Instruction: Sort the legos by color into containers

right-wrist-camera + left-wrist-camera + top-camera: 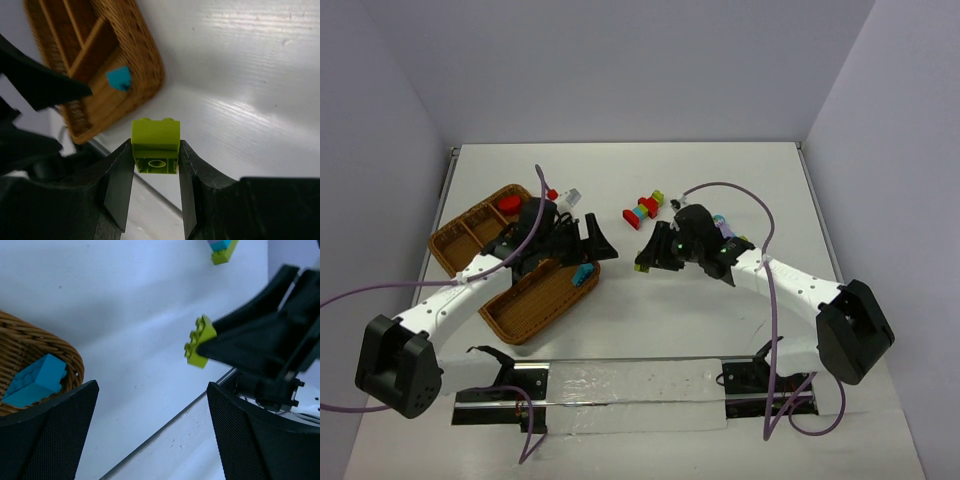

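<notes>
My right gripper (156, 150) is shut on a lime-green lego (155, 145), held above the table to the right of the wicker tray (125, 55). In the left wrist view the same green lego (200, 341) sticks out of the black right fingers. My left gripper (150, 440) is open and empty, hovering just right of the tray's near corner (60, 347). A teal lego (35, 381) lies in that near compartment (535, 300). A red lego (508, 204) lies in a far compartment. A multicoloured stack (643, 210) sits on the table behind both grippers.
A small red and white piece (560, 195) shows at the left arm's wrist. Purple and teal bricks (720, 220) show beside the right arm. A clear strip (630, 390) runs along the near table edge. The two grippers (620, 250) are close together.
</notes>
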Action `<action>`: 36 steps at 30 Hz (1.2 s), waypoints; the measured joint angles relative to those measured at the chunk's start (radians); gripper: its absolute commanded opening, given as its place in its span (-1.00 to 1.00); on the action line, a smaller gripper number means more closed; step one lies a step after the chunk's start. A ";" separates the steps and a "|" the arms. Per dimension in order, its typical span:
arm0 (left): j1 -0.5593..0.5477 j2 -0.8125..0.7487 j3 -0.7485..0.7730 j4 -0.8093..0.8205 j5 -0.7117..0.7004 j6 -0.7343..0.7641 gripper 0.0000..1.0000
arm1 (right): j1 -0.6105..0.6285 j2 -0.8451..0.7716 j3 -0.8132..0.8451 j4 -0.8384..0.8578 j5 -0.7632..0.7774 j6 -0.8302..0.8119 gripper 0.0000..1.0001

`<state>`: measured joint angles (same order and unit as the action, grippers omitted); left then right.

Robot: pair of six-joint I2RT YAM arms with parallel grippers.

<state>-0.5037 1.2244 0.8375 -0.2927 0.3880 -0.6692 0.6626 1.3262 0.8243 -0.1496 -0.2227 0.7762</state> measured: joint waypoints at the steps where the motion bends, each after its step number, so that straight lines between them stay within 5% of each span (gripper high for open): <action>1: -0.001 -0.017 -0.011 0.012 0.007 0.004 0.92 | -0.024 0.000 -0.001 0.020 -0.025 0.028 -0.87; 16: -0.135 -0.072 -0.065 0.136 -0.005 0.014 0.86 | -0.089 0.053 -0.047 0.274 -0.246 0.274 -0.86; 36: -0.153 0.081 0.045 0.171 -0.021 0.021 0.09 | -0.094 0.031 -0.065 0.329 -0.267 0.301 -0.85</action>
<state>-0.6564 1.3052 0.8829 -0.1216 0.3671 -0.6477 0.5690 1.3567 0.7590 0.1799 -0.4895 1.0771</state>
